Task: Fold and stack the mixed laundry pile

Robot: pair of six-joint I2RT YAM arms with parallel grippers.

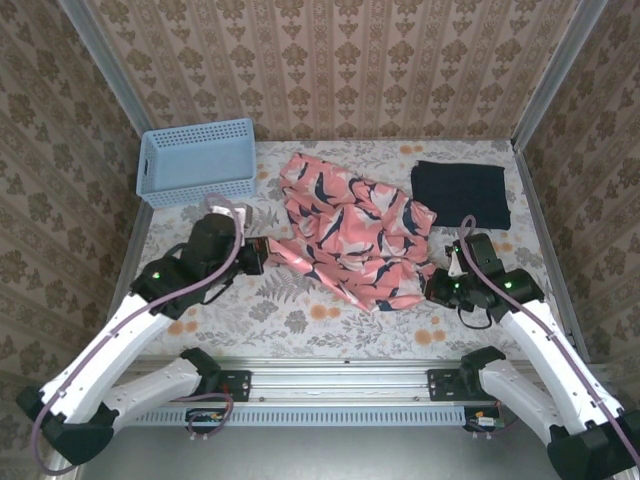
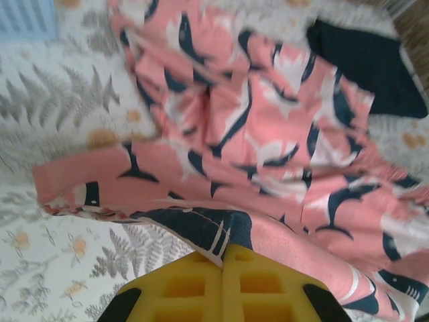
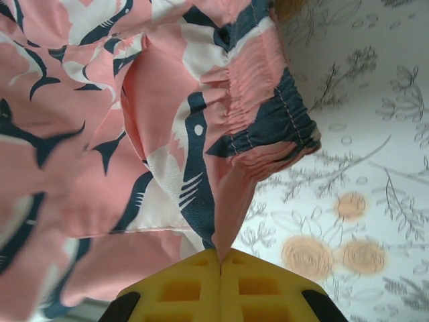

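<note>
The left gripper (image 2: 222,253) is clamped on the pink garment's (image 1: 355,232) edge. The right gripper (image 3: 220,256) pinches its waistband (image 3: 268,121). The navy garment (image 1: 462,192) lies just beside.

Staged robot booth (wallpaper walls (image 1: 350,60))

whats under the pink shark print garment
The floral table cover shows all around the coral-pink garment, so it lies on that. Anything beneath its bunched middle is covered. The navy garment lies beside it, not visibly underneath.

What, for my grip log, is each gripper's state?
Left gripper: shut on the coral-pink fabric garment with navy and white shark print.
Right gripper: shut on it too.
</note>
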